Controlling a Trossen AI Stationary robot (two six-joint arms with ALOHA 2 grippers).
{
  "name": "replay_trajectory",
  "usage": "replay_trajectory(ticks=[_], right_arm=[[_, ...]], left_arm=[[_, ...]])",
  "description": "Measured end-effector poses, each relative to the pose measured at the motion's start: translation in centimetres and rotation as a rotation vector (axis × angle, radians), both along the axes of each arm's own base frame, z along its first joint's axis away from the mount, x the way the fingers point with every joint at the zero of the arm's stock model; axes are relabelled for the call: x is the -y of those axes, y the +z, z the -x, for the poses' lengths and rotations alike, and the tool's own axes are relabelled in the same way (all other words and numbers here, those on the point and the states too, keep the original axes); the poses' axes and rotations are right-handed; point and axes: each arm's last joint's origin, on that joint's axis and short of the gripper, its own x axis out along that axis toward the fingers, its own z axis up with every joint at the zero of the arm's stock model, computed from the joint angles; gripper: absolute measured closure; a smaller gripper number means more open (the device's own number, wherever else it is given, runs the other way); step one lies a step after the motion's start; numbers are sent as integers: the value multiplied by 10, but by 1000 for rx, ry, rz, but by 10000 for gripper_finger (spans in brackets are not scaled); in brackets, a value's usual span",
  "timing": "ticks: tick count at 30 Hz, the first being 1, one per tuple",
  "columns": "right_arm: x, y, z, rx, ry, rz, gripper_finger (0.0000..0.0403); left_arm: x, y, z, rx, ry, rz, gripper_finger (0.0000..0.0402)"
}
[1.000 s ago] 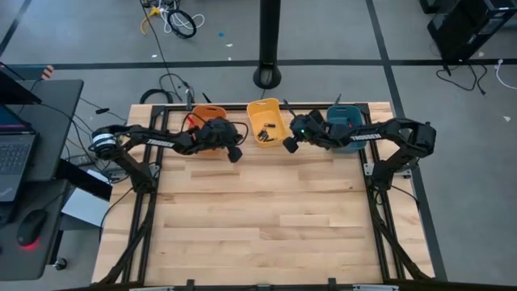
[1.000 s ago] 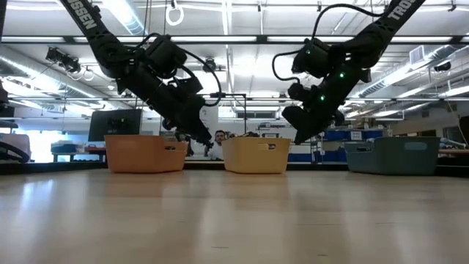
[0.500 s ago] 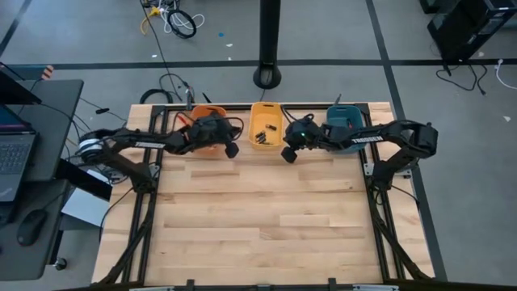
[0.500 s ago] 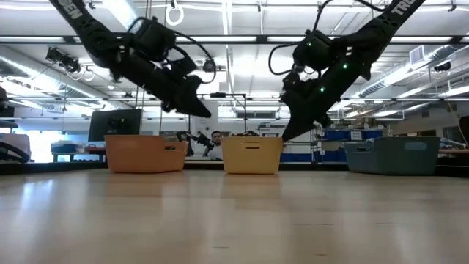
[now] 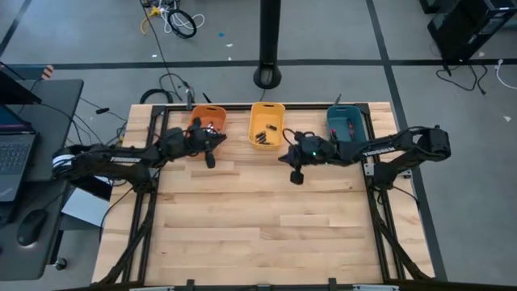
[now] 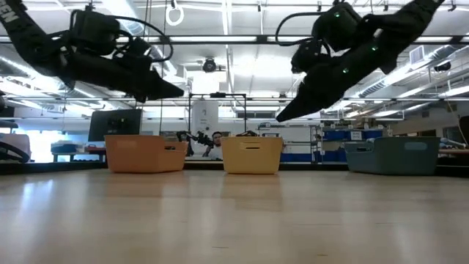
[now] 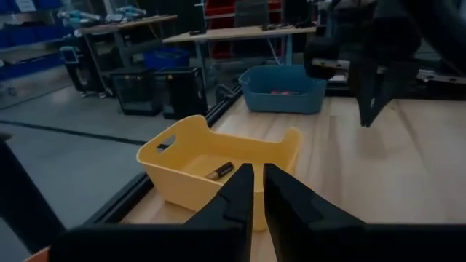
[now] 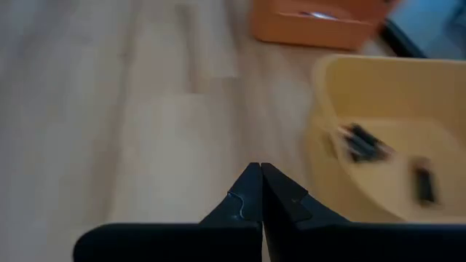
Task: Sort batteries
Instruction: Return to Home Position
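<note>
Three bins stand in a row at the table's far edge: orange [image 5: 207, 127], yellow [image 5: 266, 125] and teal [image 5: 346, 124]. Several small dark batteries [image 5: 262, 133] lie on the floor of the yellow bin; they also show in the right wrist view [image 8: 364, 142], and one shows in the left wrist view [image 7: 220, 171]. My left gripper [image 5: 212, 155] hangs above the table just in front of the orange bin, fingers all but shut, and holds nothing. My right gripper [image 5: 296, 174] hangs in front of the gap between the yellow and teal bins, shut and holding nothing.
The orange bin holds a few small items [image 5: 210, 125] and the teal bin some reddish ones [image 5: 349, 127]. The wooden table top [image 5: 266, 226] stretches from the bins to the near edge. Both grippers [image 6: 176, 92] [image 6: 282, 117] hang well above the bin rims.
Both grippers have drawn back from the bins and risen. The left has gone from beside the orange bin toward the table's left edge. The right has gone from the yellow bin's rim toward the near edge. Both have tipped nearer to level.
</note>
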Motion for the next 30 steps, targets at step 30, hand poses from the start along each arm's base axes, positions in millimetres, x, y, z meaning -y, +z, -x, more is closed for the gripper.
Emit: replay_trajectory(ticks=[30], right_arm=[[-40, -6, 120, 341, 148, 57, 397]], left_arm=[[30, -8, 58, 102, -50, -97, 362]])
